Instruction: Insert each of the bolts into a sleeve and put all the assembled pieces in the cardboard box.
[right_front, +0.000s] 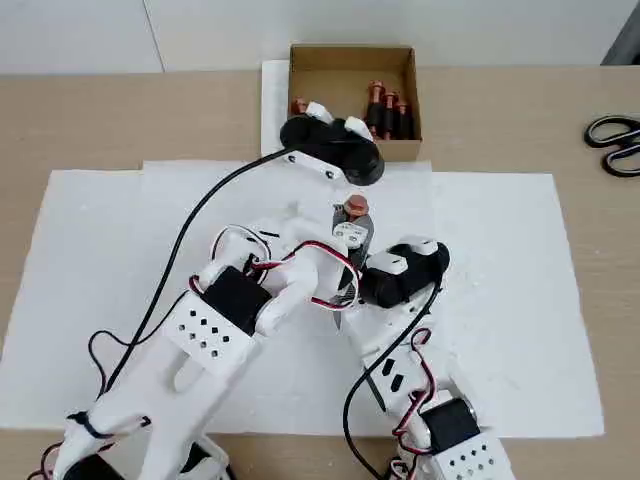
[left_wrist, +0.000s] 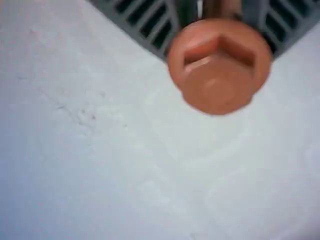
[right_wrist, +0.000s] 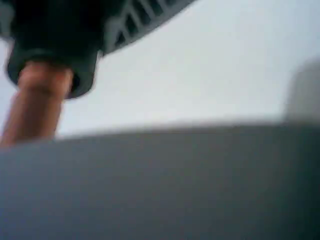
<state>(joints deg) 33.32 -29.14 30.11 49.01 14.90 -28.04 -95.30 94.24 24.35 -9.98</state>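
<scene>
Your right gripper (right_wrist: 75, 50) clamps the sleeve (right_wrist: 50, 45), copper shaft protruding. Just beyond, your left gripper (left_wrist: 220, 10) pinches the bolt (left_wrist: 219, 65) (head outward) over the white mat (right_front: 500, 300). Insertion looks half-done: push straight home, then carry to the cardboard box (right_front: 340, 75) beyond.

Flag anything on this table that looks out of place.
Only the scissors at the table's right edge look stray; this job needs none. Nothing looks spilled or damaged: assembled pieces lie inside the cardboard box, and one bolt is held over the white sheet.

Arm (right_front: 330, 148) before cardboard box (right_front: 350, 47) mouth.
</scene>
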